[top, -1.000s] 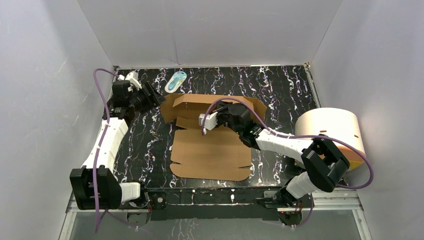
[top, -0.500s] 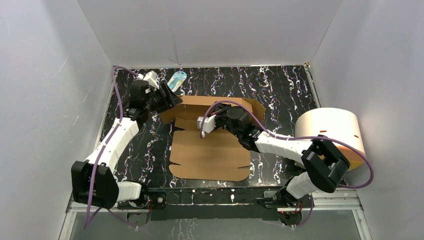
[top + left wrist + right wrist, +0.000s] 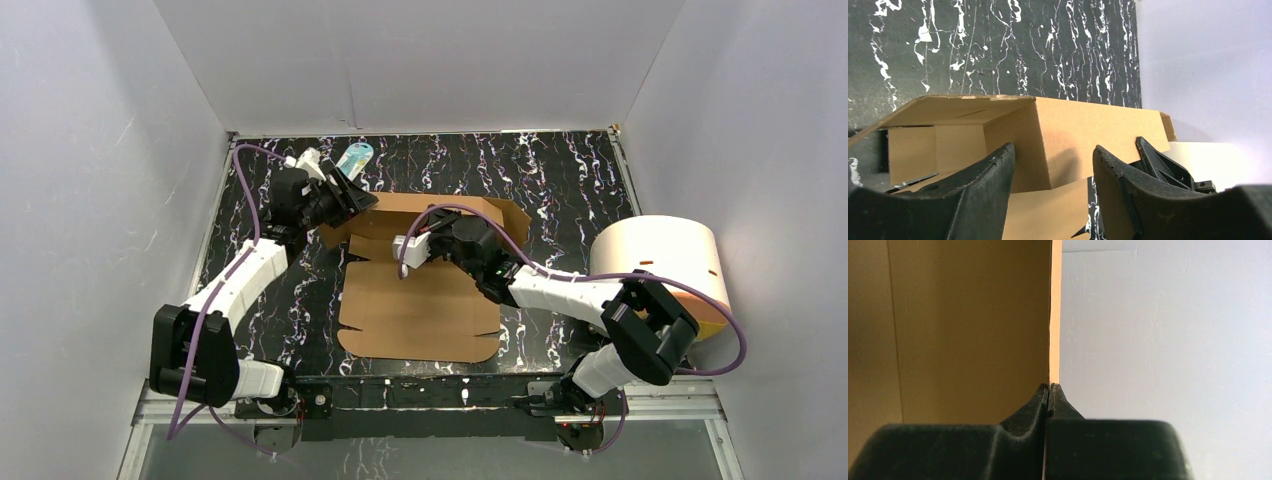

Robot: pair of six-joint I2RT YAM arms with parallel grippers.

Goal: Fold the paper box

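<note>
The paper box [image 3: 420,310] is a brown cardboard sheet lying flat mid-table, with its far wall [image 3: 430,205] folded upright. My left gripper [image 3: 355,200] is open at that wall's left corner. In the left wrist view the folded corner [image 3: 1048,135] stands just ahead of the gap between the black fingers [image 3: 983,190]. My right gripper [image 3: 447,222] is shut inside the box against the raised wall. In the right wrist view the shut tips [image 3: 1049,388] meet the edge of a brown panel [image 3: 968,325], seen edge-on.
A cream cylinder with an orange base [image 3: 660,265] lies at the right table edge, beside the right arm. A small white-and-blue oval item [image 3: 352,160] sits at the back, just behind the left gripper. White walls enclose the black marbled table [image 3: 560,180].
My left arm has swung right from the table's left edge to the box's far-left corner, its jaws narrowing a little. The far wall stands more upright. The right gripper has barely moved.
</note>
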